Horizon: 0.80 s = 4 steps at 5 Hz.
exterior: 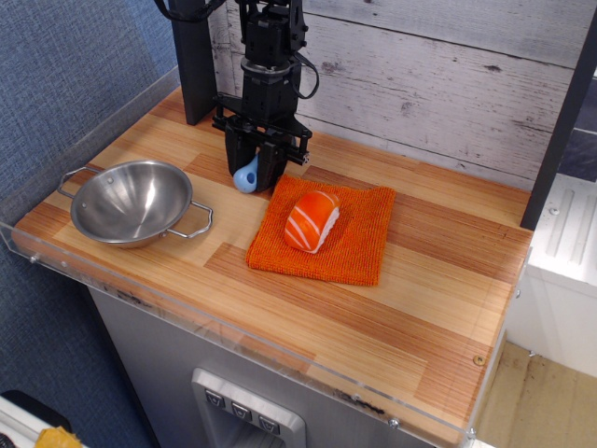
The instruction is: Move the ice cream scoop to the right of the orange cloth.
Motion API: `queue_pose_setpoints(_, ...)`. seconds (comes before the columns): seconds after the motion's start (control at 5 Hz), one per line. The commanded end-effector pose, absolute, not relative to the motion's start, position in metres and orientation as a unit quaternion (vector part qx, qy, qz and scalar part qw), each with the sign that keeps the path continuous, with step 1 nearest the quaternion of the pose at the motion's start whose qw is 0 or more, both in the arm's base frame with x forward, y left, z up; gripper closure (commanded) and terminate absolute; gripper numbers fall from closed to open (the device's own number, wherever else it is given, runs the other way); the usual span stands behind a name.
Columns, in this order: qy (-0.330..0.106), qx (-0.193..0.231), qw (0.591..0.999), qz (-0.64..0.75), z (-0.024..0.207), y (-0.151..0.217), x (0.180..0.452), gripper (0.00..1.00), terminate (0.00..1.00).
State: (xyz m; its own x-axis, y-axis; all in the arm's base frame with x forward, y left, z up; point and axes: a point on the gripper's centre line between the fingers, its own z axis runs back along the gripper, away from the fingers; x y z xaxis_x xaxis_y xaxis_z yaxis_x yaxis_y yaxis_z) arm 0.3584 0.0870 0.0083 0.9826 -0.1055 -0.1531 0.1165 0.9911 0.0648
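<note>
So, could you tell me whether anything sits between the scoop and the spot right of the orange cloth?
Yes: the cloth itself, with a toy sushi on it, lies between the scoop in the gripper and the bare wood beyond.
</note>
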Motion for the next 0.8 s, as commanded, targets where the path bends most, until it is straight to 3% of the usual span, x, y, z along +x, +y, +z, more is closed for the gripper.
queue_pose_setpoints(0.0, -0.014, 0.051, 0.998, -0.046, 0.034, 0.100, 0.356, 1.00, 0.00)
queue_pose_setpoints(0.6, -0.101, 0.033, 0.994, -0.026, 0.094, 0.105, 0.348, 1.00, 0.00)
